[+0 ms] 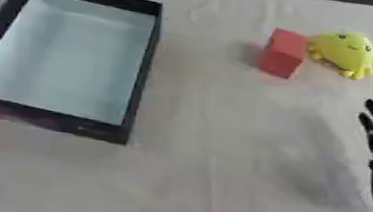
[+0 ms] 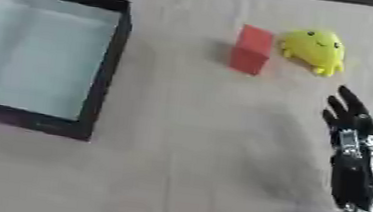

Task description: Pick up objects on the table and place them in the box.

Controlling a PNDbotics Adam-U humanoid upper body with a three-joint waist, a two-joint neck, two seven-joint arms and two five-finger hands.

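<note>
A black-walled box (image 1: pixel 144 73) with a pale inside lies at the left of the table, nothing in it. A red block (image 1: pixel 282 53) stands at the upper right, and a yellow soft toy with a face (image 1: pixel 344 51) sits right beside it. My right hand (image 2: pixel 354 147) comes in from the lower right, fingers straight and pointing up the table, holding nothing. Its fingertips (image 2: pixel 346 95) are a short way below the yellow toy, apart from it. My left hand shows in neither view.
A beige cloth (image 1: pixel 209 171) with soft creases covers the table. The far table edge runs along the top of the view.
</note>
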